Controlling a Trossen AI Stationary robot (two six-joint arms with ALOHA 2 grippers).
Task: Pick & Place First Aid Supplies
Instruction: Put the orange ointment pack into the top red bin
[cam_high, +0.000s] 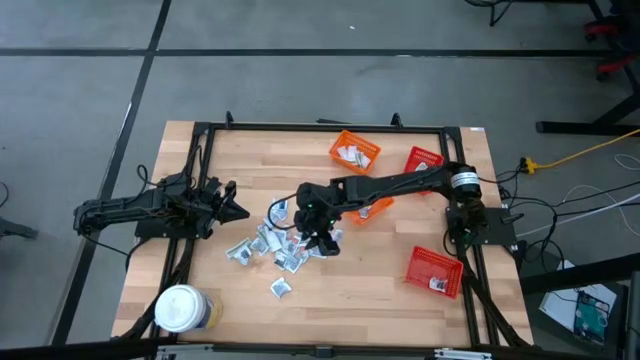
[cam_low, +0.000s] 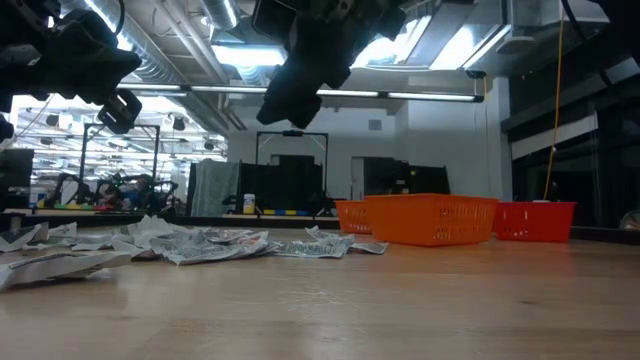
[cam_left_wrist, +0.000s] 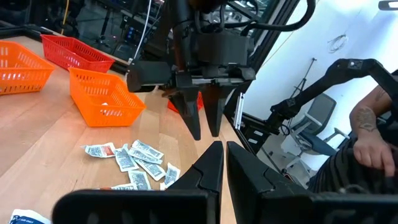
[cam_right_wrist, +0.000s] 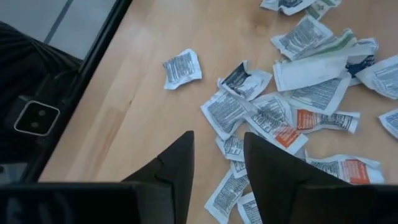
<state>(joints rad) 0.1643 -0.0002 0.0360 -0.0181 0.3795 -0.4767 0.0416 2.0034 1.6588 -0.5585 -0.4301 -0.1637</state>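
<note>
The first aid supplies (cam_high: 268, 243) are small silvery-white sachets lying flat in a loose heap on the wooden table's middle; they also show in the right wrist view (cam_right_wrist: 273, 118) and the left wrist view (cam_left_wrist: 134, 163). My right gripper (cam_high: 324, 243) hangs just above the heap's right side, slanting down, its fingers open (cam_right_wrist: 217, 158) with nothing between them. The left wrist view shows its two fingers (cam_left_wrist: 202, 121) clear of the table. My left gripper (cam_high: 236, 210) waits level at the table's left, shut (cam_left_wrist: 224, 165) and empty.
One orange mesh basket (cam_high: 354, 152) at the far side holds a few sachets, another (cam_high: 380, 206) sits under my right arm, and red baskets stand at far right (cam_high: 423, 160) and near right (cam_high: 435, 272). A white-lidded jar (cam_high: 182, 310) stands near left. One sachet (cam_high: 281, 288) lies apart.
</note>
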